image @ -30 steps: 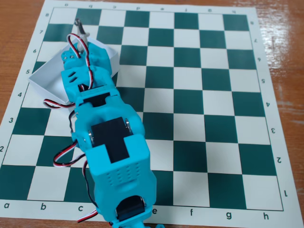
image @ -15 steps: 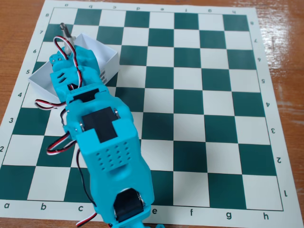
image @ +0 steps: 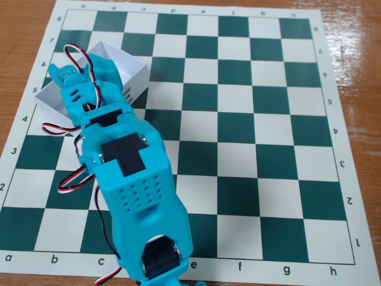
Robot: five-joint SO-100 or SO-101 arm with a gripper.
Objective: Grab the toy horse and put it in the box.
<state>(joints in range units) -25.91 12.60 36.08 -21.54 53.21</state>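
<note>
Presently, in the fixed view, a turquoise arm (image: 128,179) reaches from the bottom edge up and to the left across a green-and-white chessboard mat (image: 250,119), which lies on a brown wooden table (image: 357,36). The white box (image: 128,62) sits at the upper left of the mat, set at an angle to the squares, with small black print showing on its right-hand outer wall. The gripper (image: 74,74) hangs directly over the box, covering most of the box interior from this camera. Its fingers point down into or toward the box and are hidden behind the gripper body, so whether they are apart or together cannot be told. The toy horse cannot be seen anywhere; it may be concealed under the gripper, but that cannot be confirmed. Red, black and white wires (image: 74,179) loop along the left side of the arm, just below the box.
</note>
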